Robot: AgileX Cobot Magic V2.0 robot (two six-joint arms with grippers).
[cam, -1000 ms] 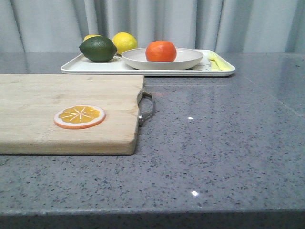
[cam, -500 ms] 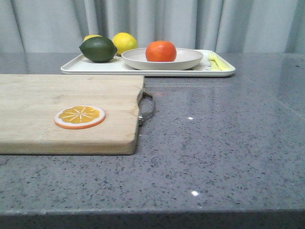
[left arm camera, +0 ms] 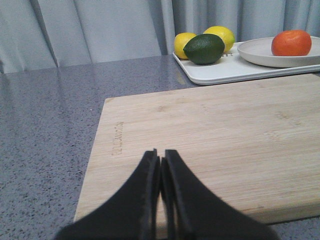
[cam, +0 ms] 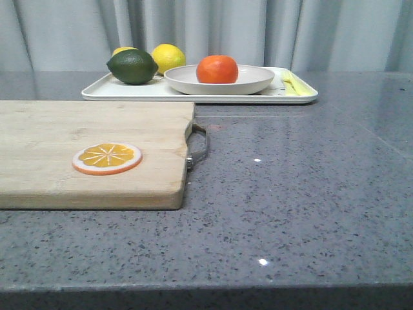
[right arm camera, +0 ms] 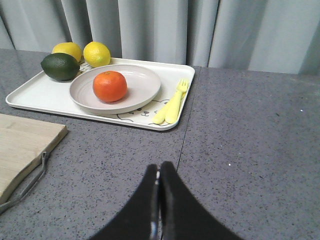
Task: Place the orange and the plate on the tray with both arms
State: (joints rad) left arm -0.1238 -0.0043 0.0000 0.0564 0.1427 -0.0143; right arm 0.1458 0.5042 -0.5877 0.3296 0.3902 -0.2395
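One orange [right arm camera: 110,86] on plate [right arm camera: 142,92], far from jaws

A speckled grey stone-look desk [cam: 303,194] gleams with glossy highlights beside a pale, matt wooden cutting board [cam: 77,152] with a metal handle [cam: 199,147]; the white tray [cam: 103,90] looks smooth, the orange [cam: 217,69] faintly shiny.

staged kitchen: speckled grey counter [cam: 303,194], grey curtain [cam: 213,29] backdrop

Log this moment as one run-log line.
orange: on plate | plate: on tray | left gripper: shut, empty, over cutting board | right gripper: shut, empty | placement looks done
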